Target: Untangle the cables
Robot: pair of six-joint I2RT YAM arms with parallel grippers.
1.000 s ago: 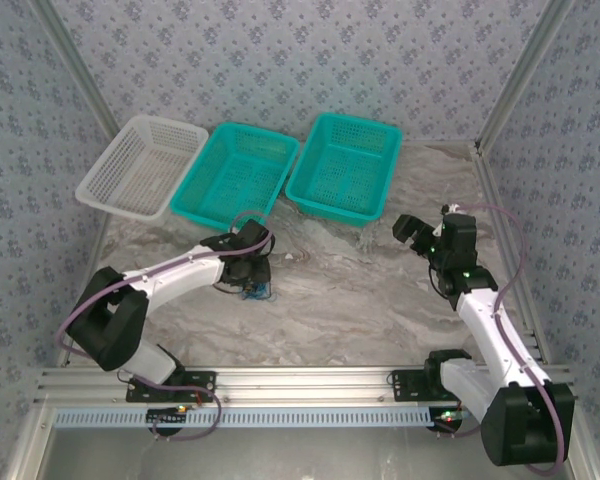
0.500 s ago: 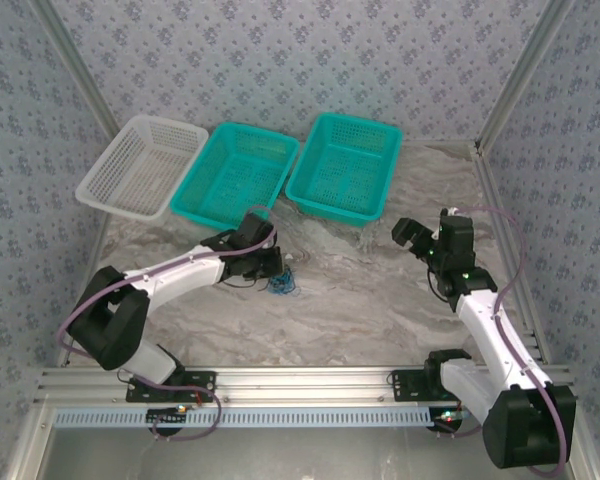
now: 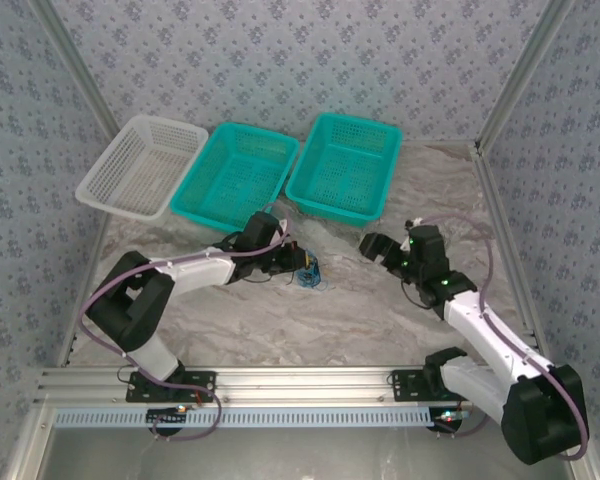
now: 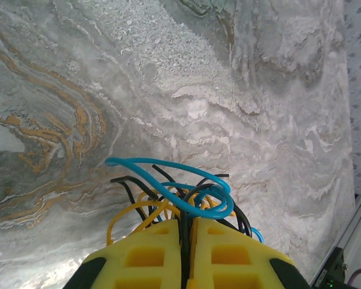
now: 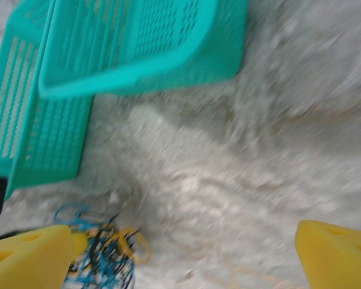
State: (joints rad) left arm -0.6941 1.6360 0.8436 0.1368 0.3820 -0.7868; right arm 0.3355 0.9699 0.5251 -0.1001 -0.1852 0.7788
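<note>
My left claw (image 4: 187,232) is clamped on the cables (image 4: 163,191); my right claw (image 5: 183,244) gapes wide, empty, facing them.

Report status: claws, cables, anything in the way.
Left claw shut on the cables, tangle bunched at its tips. Right claw open, short of them. Teal baskets behind, apart.

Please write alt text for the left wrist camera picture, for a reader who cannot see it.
The yellow-fingered left gripper is shut on a tangle of blue, black and yellow cables, with a grey marbled table behind.
</note>
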